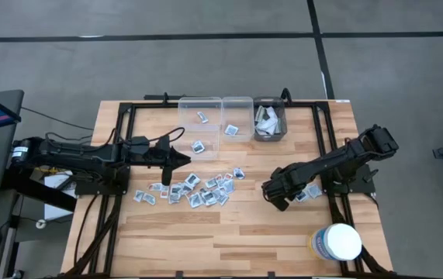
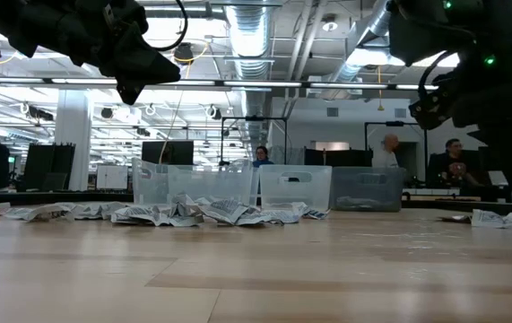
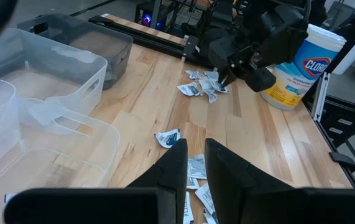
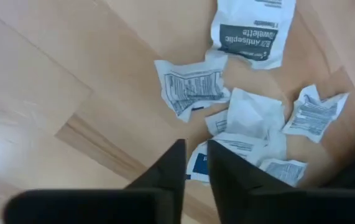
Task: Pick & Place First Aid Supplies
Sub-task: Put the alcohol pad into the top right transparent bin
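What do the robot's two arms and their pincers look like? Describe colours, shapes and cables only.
Both arms are matt black and built of blocky jointed segments. The left arm carries a thin black cable looping along its top towards the left pincer. The right arm is equally dark and ends in the right pincer. Each pincer has two flat, tapering black fingers.

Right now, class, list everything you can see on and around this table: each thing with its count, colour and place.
packets: dozens, white-grey, scattered mid-table; a small cluster under the right hand.
clear bins: three, transparent, far edge, holding a few packets.
grey bin: one, far edge right of the clear ones, holding pale wrappers.
wipes tub: one, white with blue-yellow label, near right corner.
table: one, light wood.
people: several, in the room behind.
left hand: dark, above the scatter.
right hand: dark, low over the small cluster.
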`<state>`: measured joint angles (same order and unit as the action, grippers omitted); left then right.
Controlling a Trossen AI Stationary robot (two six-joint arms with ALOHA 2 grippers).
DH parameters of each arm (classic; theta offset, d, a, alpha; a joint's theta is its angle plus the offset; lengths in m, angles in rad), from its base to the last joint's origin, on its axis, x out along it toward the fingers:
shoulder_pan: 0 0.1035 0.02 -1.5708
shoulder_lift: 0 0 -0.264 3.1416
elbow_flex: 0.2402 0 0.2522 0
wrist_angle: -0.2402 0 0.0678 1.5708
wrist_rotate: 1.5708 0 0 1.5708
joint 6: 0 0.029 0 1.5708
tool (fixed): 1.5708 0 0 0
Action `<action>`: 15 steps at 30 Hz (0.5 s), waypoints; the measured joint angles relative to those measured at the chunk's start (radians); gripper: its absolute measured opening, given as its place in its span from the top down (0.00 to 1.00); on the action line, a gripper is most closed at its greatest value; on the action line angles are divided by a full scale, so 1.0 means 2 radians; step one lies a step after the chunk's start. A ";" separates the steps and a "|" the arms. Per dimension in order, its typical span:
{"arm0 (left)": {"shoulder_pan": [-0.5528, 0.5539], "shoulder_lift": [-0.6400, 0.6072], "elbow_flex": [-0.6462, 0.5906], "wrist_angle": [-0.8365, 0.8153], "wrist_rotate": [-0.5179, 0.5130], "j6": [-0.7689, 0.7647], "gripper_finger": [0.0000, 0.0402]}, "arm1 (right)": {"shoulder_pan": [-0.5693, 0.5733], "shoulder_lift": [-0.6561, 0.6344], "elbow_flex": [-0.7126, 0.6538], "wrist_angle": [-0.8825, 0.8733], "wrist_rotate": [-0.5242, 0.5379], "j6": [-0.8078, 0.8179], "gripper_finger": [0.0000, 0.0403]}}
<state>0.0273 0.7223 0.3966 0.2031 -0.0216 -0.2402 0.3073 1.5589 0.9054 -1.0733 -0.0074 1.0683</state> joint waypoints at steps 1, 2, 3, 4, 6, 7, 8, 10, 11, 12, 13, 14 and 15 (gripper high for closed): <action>0.000 0.000 0.000 0.000 0.000 0.000 0.86 | 0.000 0.000 0.000 0.000 0.000 0.004 0.81; 0.000 0.000 0.000 0.000 0.000 0.000 0.86 | 0.000 0.000 0.000 -0.001 0.000 0.009 0.78; 0.000 0.000 0.000 0.000 0.000 0.000 0.86 | 0.000 0.000 0.000 -0.003 0.000 0.015 0.74; 0.000 0.000 0.000 0.000 0.000 0.000 0.86 | 0.000 0.000 0.000 -0.008 0.000 0.021 0.71; 0.000 0.000 0.000 0.000 0.000 0.000 0.86 | 0.000 0.000 0.000 -0.017 -0.001 0.030 0.64; 0.000 0.000 0.000 0.000 0.000 0.000 0.86 | 0.000 0.000 0.000 -0.019 -0.001 0.033 0.62; 0.000 0.000 0.000 0.000 0.000 0.000 0.86 | 0.000 0.000 0.000 -0.020 -0.002 0.037 0.59; 0.000 0.000 0.000 0.000 0.000 0.000 0.86 | 0.000 0.000 0.000 -0.019 -0.002 0.046 0.54; 0.000 0.000 0.000 0.000 0.000 0.000 0.86 | 0.000 0.000 0.000 -0.019 -0.002 0.049 0.52; 0.000 0.000 0.000 0.000 0.000 0.000 0.86 | 0.000 0.000 0.000 -0.019 -0.002 0.052 0.50; 0.000 0.000 0.000 0.000 0.000 0.000 0.86 | 0.000 0.000 -0.002 -0.017 0.000 0.055 0.49; 0.000 0.000 0.000 0.000 0.000 0.000 0.86 | 0.000 0.000 -0.007 -0.014 0.001 0.060 0.48; 0.000 0.000 0.000 0.000 0.000 0.000 0.86 | 0.000 0.000 -0.013 -0.014 0.000 0.066 0.47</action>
<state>0.0275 0.7221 0.3968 0.2031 -0.0212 -0.2403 0.3073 1.5593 0.8793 -1.1007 -0.0070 1.2009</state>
